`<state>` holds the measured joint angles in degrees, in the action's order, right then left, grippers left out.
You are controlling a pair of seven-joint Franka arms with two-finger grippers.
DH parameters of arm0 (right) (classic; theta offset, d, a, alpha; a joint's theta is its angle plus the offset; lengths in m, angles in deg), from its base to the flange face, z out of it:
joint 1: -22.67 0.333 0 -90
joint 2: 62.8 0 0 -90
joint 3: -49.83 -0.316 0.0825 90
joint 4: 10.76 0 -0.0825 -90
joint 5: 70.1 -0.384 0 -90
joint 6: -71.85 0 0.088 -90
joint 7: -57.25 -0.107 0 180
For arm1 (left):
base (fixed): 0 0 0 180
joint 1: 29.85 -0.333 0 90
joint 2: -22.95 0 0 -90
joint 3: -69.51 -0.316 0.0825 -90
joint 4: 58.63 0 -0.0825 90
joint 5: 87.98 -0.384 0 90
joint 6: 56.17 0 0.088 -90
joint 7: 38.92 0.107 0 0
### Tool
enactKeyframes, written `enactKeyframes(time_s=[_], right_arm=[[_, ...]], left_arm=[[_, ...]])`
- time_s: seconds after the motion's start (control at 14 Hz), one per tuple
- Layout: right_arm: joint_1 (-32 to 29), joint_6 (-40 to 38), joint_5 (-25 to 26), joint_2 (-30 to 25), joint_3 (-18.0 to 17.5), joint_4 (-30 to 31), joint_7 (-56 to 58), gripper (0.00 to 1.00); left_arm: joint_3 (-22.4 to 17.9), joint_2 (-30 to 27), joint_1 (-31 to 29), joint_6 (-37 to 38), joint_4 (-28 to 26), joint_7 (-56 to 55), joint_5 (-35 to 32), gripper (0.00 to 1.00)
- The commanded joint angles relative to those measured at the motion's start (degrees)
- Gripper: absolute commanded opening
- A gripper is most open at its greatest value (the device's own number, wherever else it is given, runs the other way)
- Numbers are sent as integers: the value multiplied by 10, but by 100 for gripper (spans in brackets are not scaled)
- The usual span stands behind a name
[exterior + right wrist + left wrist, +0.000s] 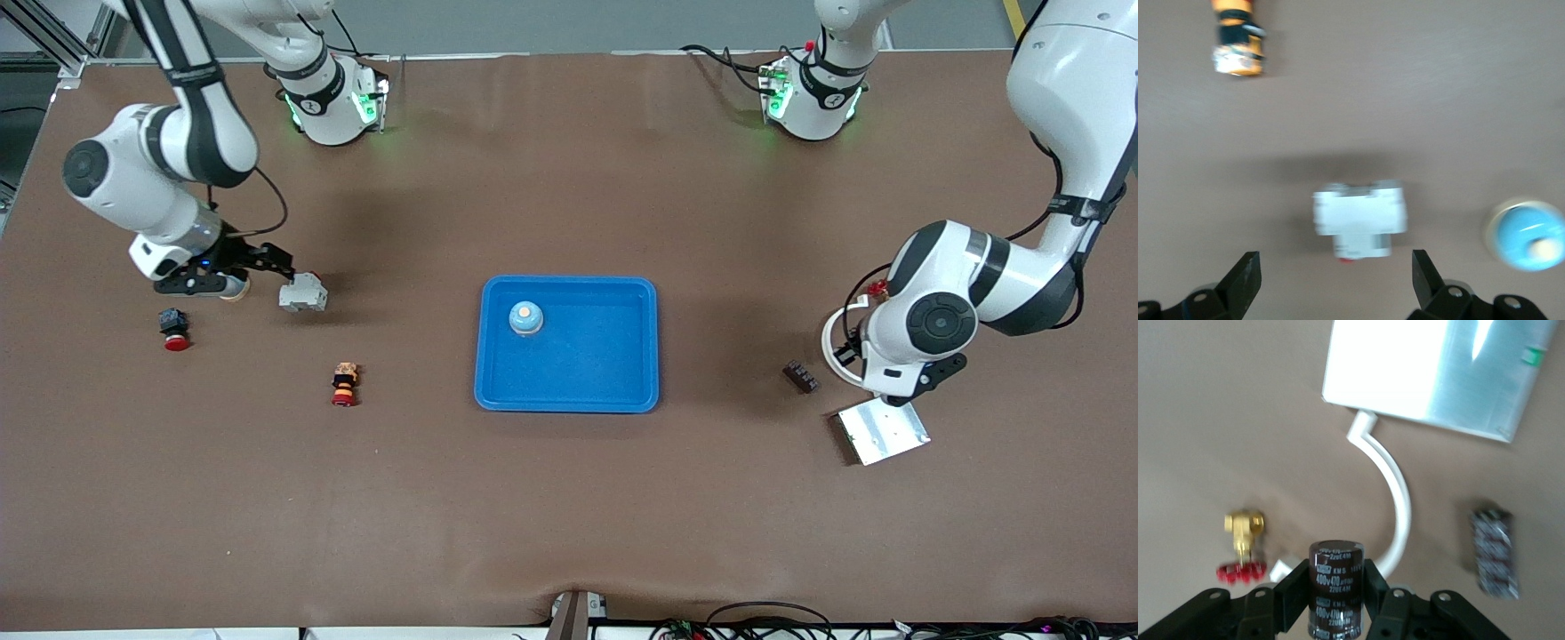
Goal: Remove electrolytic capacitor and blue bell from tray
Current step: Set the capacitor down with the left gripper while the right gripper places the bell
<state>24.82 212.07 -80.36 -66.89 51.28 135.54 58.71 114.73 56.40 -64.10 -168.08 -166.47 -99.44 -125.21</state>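
My left gripper [1336, 585] is shut on a dark brown capacitor [1336, 570] and holds it upright above the table at the left arm's end. In the front view its finger ends show just left of the wrist. A pale blue bell [525, 317] sits in the blue tray [622, 391]. My right gripper [283, 265] is open and empty above a white-grey block [302, 293]. The right wrist view shows the open fingers [1245, 277], that block [1359, 217], and a blue domed bell-like thing [1528, 235] on the bare table beside it.
A silver plate [880, 433], a dark terminal block [801, 376], a white curved hose [1395, 493] and a brass valve [1243, 547] lie round the left gripper. An orange-black button [345, 384] and a red-capped button [173, 329] lie near the right gripper.
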Motion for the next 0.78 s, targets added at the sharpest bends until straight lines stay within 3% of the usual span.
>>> enactKeyframes(time_s=[0.0, 0.21, 0.28, 0.36, 0.43, 0.5, 0.71], right_arm=[[122, 10, -10, -15, 5, 6, -187, 100], [240, 14, -10, -6, 6, -35, -373, 100], [273, 14, -10, 7, 6, -55, -420, 100], [308, 14, -10, 31, 7, -80, -470, 100], [337, 15, -10, 54, 7, -105, -518, 100], [365, 15, -9, 76, 7, -129, -558, 100], [417, 15, -5, 143, 7, -202, -648, 100]], left_arm=[[7, 11, -44, -52, -43, 14, -56, 0], [7, 45, -72, -75, -54, 14, -112, 0], [7, 49, -79, -81, -61, 14, -125, 9], [7, 50, -81, -82, -67, 14, -136, 23], [7, 49, -81, -82, -70, 14, -138, 58], [7, 44, -81, -82, -70, 14, -138, 100], [11, 21, -81, -81, -59, 13, -137, 100]])
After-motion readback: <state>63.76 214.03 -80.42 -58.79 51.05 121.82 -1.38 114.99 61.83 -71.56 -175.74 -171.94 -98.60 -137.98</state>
